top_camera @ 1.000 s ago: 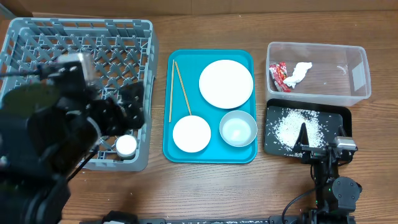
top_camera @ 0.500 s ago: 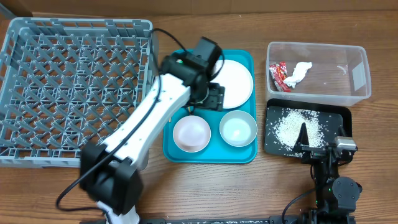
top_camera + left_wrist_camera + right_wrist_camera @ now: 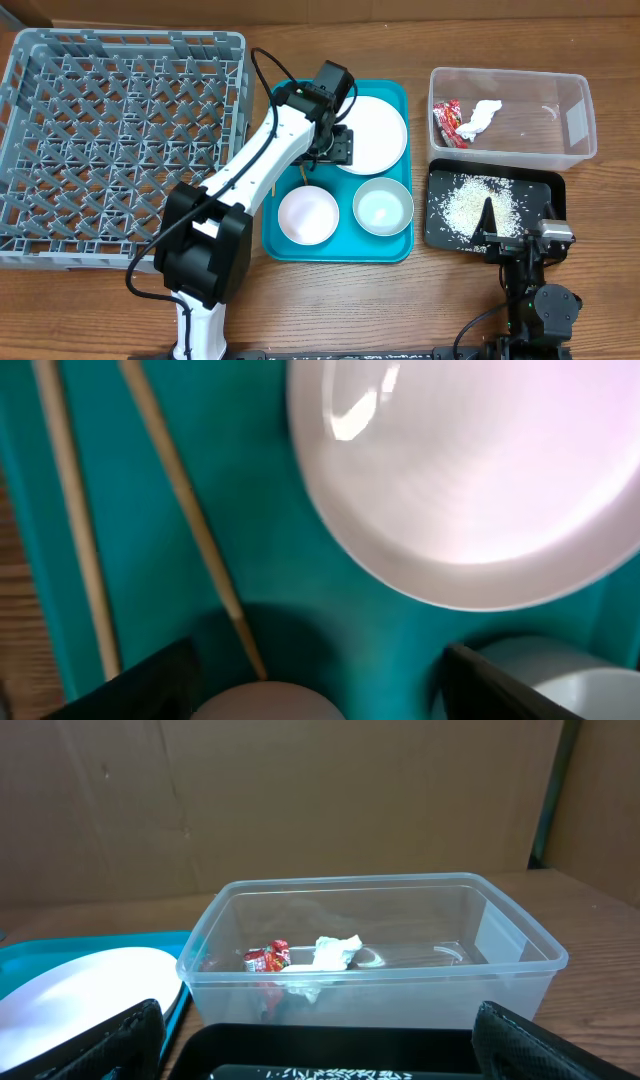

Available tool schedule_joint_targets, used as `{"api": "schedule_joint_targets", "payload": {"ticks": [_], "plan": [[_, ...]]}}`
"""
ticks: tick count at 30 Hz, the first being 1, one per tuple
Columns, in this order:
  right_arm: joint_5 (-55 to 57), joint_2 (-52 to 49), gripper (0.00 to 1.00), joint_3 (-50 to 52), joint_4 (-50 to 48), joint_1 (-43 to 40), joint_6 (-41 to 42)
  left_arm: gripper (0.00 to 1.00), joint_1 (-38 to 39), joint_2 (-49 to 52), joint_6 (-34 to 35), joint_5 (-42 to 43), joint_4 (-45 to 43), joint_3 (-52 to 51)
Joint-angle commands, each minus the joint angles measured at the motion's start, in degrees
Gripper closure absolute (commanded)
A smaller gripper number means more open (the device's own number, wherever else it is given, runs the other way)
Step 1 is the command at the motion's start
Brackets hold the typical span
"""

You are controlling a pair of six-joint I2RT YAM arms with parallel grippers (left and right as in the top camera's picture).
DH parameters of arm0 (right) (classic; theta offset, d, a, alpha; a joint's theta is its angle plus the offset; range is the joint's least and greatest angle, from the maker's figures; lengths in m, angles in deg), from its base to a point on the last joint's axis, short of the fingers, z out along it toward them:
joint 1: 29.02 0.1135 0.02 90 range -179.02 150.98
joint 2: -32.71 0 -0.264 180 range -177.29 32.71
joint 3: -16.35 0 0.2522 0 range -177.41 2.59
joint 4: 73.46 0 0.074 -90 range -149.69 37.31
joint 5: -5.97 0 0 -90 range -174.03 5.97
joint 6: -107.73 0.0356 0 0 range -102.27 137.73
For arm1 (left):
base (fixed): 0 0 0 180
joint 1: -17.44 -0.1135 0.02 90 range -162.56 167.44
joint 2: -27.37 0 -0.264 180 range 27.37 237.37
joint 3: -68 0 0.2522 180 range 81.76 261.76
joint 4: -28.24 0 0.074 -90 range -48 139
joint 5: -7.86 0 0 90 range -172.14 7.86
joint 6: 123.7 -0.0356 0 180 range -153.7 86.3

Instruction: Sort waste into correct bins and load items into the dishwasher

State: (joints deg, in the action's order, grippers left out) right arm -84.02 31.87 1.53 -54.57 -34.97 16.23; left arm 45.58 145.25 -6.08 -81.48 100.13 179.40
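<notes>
My left gripper (image 3: 333,148) hangs open and empty over the teal tray, just left of the pale plate (image 3: 374,132). In the left wrist view my open gripper (image 3: 320,695) is above the tip of one of the two chopsticks (image 3: 185,510), with the plate (image 3: 470,470) at upper right, the white bowl (image 3: 265,702) below and the greyish bowl (image 3: 565,682) at lower right. The white bowl (image 3: 308,214) and greyish bowl (image 3: 383,206) sit at the tray's front. The grey dish rack (image 3: 120,140) at left holds a small white cup. My right gripper (image 3: 520,240) is open at the black tray's front edge.
The clear tub (image 3: 510,150) holds the red wrapper (image 3: 447,122) and white napkin (image 3: 480,118); both show in the right wrist view, wrapper (image 3: 267,958) and napkin (image 3: 335,952). The black tray (image 3: 540,195) holds rice grains (image 3: 465,205). The teal tray (image 3: 290,100) lies between rack and bins.
My left arm swung from over the dish rack to over the teal tray, then shifted slightly back toward the chopsticks beside the plate. The right arm has not moved.
</notes>
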Motion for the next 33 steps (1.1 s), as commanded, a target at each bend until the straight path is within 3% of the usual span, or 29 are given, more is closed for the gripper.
{"api": "schedule_joint_targets", "payload": {"ticks": [1, 6, 10, 12, 18, 26, 27, 28, 29, 33], "plan": [[0.13, 0.68, 0.00, 0.61, -0.42, -0.13, -0.04, 0.21, -3.17, -0.22, 3.96, -7.02, -0.02, 0.76], [0.15, 0.68, 0.00, 0.61, -0.42, -0.13, -0.04, 0.27, -7.13, 0.83, 4.72, -5.09, -1.99, 0.74], [0.13, 0.68, 0.00, 0.61, -0.42, -0.13, -0.04, 0.39, -8.35, 4.22, 5.55, -2.84, -3.45, 0.74], [0.13, 0.68, 0.00, 0.61, -0.42, -0.13, -0.04, 0.49, -8.35, 6.08, 2.78, 1.79, -5.16, 0.74], [0.13, 0.68, 0.00, 0.61, -0.42, -0.13, -0.04, 0.62, -8.24, 8.61, 3.43, 1.27, -6.27, 0.74], [0.13, 0.68, 0.00, 0.61, -0.44, -0.13, -0.04, 0.65, -8.26, 11.91, 3.67, -0.17, -5.73, 0.74], [0.13, 0.68, 0.00, 0.61, -0.44, -0.13, -0.04, 0.74, -8.17, 12.90, 3.45, 0.50, -5.25, 0.74], [0.13, 0.68, 0.00, 0.61, -0.42, -0.13, -0.04, 0.91, -8.13, 13.03, 3.15, 0.90, -5.05, 0.74], [0.13, 0.68, 0.00, 0.61, -0.44, -0.13, -0.04, 0.96, -8.15, 13.16, 3.19, 0.87, -4.81, 0.74], [0.13, 0.68, 0.00, 0.61, -0.44, -0.13, -0.04, 0.96, -8.33, 11.76, 2.97, 1.05, -3.45, 1.79]]}}
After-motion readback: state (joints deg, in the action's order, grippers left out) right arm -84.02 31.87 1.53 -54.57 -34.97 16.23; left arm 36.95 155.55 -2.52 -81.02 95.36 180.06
